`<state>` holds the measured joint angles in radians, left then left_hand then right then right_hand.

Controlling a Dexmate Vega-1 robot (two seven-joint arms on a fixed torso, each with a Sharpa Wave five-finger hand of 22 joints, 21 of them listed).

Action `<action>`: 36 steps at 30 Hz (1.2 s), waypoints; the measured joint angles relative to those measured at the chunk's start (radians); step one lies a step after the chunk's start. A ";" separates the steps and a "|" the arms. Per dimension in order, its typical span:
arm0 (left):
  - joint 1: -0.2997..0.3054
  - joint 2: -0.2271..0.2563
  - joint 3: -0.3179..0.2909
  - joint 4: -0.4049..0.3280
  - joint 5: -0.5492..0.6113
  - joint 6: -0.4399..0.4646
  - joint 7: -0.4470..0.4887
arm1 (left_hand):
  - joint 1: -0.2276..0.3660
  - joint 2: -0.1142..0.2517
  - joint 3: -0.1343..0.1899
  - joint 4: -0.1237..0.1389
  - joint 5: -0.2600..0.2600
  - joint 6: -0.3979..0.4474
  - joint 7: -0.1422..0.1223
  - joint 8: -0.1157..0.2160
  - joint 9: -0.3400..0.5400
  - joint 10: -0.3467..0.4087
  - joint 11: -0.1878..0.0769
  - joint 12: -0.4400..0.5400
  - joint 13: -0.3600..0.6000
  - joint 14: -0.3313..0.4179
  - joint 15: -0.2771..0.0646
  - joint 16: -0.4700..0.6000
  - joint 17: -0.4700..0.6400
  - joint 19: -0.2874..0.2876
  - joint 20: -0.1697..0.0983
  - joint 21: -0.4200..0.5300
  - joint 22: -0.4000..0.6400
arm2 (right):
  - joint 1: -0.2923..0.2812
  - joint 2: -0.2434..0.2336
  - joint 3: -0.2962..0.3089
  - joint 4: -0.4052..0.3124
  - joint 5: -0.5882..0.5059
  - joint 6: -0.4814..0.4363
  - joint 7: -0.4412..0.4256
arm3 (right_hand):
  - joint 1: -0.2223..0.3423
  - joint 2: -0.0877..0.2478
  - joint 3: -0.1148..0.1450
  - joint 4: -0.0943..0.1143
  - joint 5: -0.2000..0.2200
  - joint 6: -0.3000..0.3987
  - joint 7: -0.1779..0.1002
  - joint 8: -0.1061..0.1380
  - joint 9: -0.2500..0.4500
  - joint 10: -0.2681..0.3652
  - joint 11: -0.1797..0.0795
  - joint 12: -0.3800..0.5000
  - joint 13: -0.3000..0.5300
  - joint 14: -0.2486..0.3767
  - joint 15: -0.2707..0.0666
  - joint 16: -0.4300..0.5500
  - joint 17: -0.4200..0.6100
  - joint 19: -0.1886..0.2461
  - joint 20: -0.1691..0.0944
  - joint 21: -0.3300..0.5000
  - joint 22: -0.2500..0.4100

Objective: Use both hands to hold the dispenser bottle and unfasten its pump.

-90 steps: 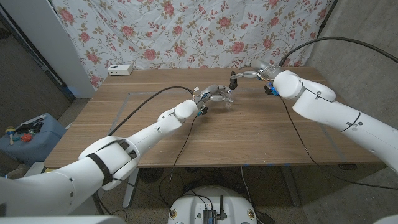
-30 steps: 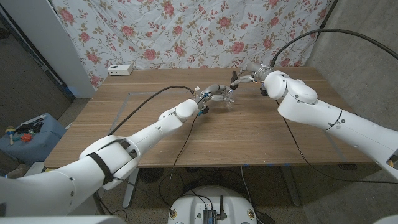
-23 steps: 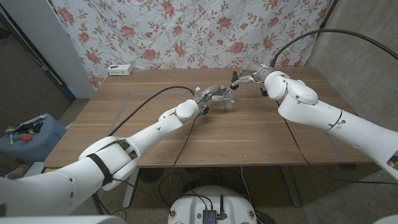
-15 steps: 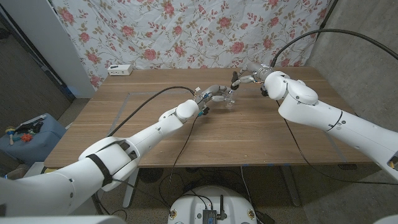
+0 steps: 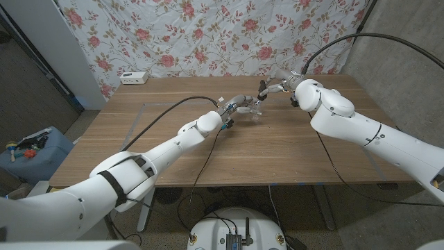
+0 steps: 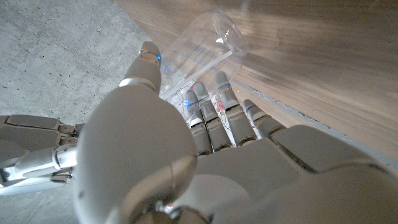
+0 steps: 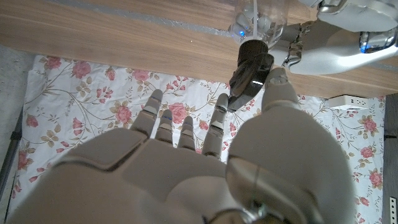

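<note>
The clear dispenser bottle (image 5: pixel 254 107) stands upper center of the head view, on the wooden table (image 5: pixel 277 149). The left hand (image 5: pixel 239 104) grasps its body. The right hand (image 5: pixel 276 86) is beside its black pump (image 7: pixel 250 71), fingers spread; contact I cannot tell. Behind hangs a floral cloth (image 5: pixel 208 35); a white box (image 5: pixel 134 78) sits at the table's far left edge.

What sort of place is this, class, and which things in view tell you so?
Probably a makeshift robot test room: a floral cloth hung as a backdrop, a bare wooden table, a white power strip, and loose cables.
</note>
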<state>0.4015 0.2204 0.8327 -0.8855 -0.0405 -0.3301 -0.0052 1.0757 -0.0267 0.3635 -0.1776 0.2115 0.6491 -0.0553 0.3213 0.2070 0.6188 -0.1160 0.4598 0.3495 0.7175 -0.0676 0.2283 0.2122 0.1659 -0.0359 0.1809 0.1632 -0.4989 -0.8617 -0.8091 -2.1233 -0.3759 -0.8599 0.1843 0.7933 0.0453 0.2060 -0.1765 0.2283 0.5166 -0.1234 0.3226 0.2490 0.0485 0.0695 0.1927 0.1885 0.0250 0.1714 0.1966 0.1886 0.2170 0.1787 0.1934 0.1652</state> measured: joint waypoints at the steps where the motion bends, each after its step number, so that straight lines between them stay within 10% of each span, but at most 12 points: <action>1: -0.002 -0.002 0.000 0.005 0.000 -0.002 -0.001 | 0.000 0.000 0.000 0.000 0.000 0.000 0.000 0.001 0.000 0.000 0.000 0.000 0.000 0.000 0.000 0.000 0.000 0.000 0.000 0.000 0.000 | 0.000 0.001 0.001 0.001 0.000 0.003 0.000 | 0.003 0.001 0.003 -0.001 0.000 0.000 0.000 0.000 -0.001 0.000 0.000 0.000 0.000 0.003 -0.003 0.000 0.000 0.000 0.000 0.000 0.000; 36: -0.032 -0.035 0.012 0.075 -0.011 -0.033 -0.016 | 0.000 0.000 0.004 -0.004 0.001 0.007 0.007 -0.002 -0.001 0.006 0.006 -0.005 0.000 0.007 -0.001 0.000 0.000 0.000 0.000 0.000 0.000 | -0.027 0.002 0.079 0.047 0.113 0.113 -0.003 | 0.163 0.047 0.104 -0.009 0.000 0.003 -0.050 0.000 -0.008 0.000 -0.018 0.000 0.000 0.009 -0.016 0.000 0.000 0.021 -0.014 0.000 0.000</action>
<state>0.3699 0.1856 0.8442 -0.8106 -0.0517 -0.3635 -0.0216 1.0757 -0.0267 0.3679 -0.1819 0.2120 0.6562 -0.0482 0.3188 0.2064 0.6244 -0.1105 0.4551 0.3495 0.7241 -0.0682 0.2286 0.2124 0.1659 -0.0359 0.1809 0.1632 -0.5255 -0.8594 -0.7304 -2.0758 -0.2631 -0.7467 0.1813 0.9562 0.0927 0.3097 -0.1859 0.2282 0.5197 -0.1738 0.3225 0.2410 0.0483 0.0515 0.1927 0.1885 0.0336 0.1552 0.1966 0.1883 0.2385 0.1645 0.1934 0.1652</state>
